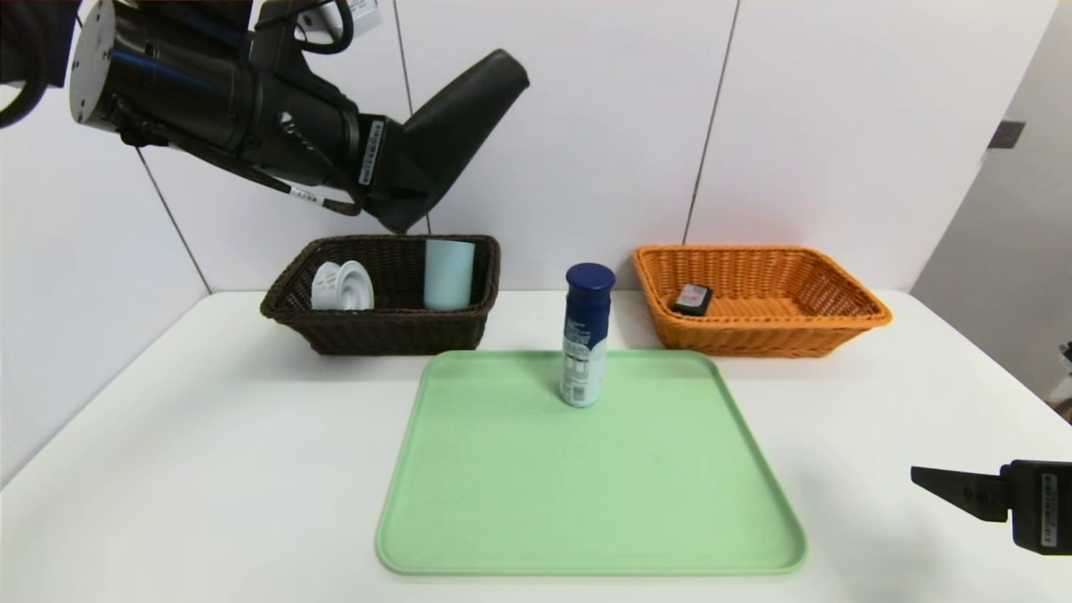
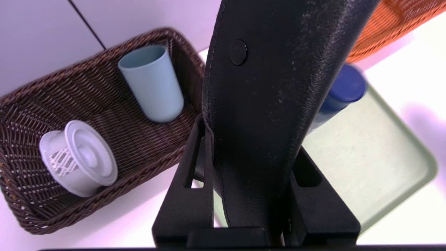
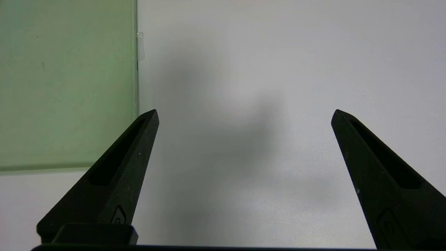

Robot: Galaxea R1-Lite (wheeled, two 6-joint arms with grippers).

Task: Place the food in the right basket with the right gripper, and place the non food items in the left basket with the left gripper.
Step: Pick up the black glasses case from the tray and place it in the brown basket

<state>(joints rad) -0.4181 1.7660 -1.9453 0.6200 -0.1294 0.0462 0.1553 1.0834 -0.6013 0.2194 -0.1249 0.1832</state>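
Head view: L hand [image 1: 402,188] is held up above & near the dark brown basket [image 1: 389,331], closed on a black case [image 1: 469,117]; a small barcode-type label is seen on its wrist part, text too small to be read. In the brown basket: white lidded container [image 1: 342,286] on its side, w/ small markings, & light blue cup [image 1: 449,275], upright. Bottle w/ dark blue cap [image 1: 584,335] is stood at the far part of the green tray [image 1: 586,477], between the baskets; print & barcode on it, wording can't be read. In the orange basket [image 1: 762,339]: small black box w/ pale label [image 1: 693,299], illegible. R hand [image 1: 959,494] is parked over the white table [image 1: 209,469], right of the tray.

L wrist view: black case gripped btwn the fingers; stitched edge & round stud seen, no brand legible. Lattice-type print seen on white container.

R wrist view: R hand wide open, nothing held.
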